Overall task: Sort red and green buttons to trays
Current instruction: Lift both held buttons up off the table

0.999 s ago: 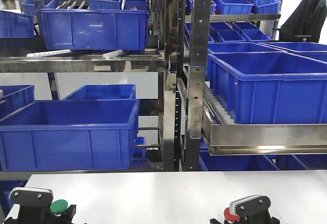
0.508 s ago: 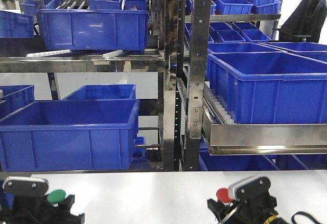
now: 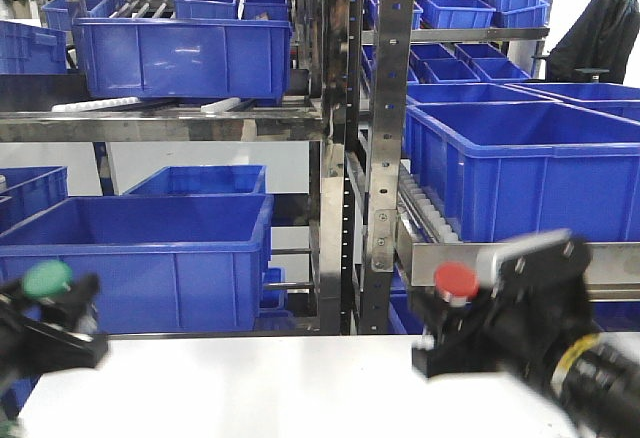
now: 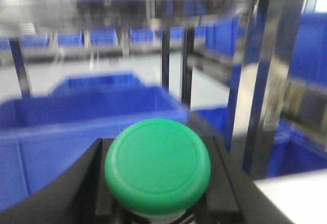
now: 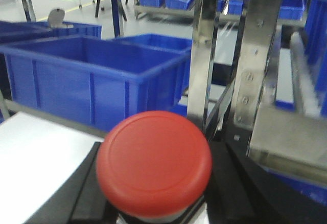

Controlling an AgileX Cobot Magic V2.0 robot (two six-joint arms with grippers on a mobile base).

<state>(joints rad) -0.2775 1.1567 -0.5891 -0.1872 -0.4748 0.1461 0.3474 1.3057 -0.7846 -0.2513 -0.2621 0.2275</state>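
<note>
My left gripper point(image 3: 50, 308) is shut on the green button point(image 3: 47, 279) and holds it raised at the far left, above the white table point(image 3: 300, 383). In the left wrist view the green cap point(image 4: 157, 165) sits between the black fingers point(image 4: 76, 183). My right gripper point(image 3: 462, 316) is shut on the red button point(image 3: 456, 280), raised at the right. In the right wrist view the red cap point(image 5: 154, 162) fills the gap between the black fingers point(image 5: 232, 188). Both button bases are mostly hidden. The red and green trays are out of view.
A steel rack point(image 3: 380, 138) with several deep blue crates stands right behind the table. A large blue crate point(image 3: 140, 258) is at lower left, another point(image 3: 520, 168) on a roller shelf at right. The rack upright point(image 5: 253, 55) is close ahead of the right gripper.
Both grippers have risen from the table's front edge, carrying the buttons up. The left moved further left, the right is now much higher in front of the rack.
</note>
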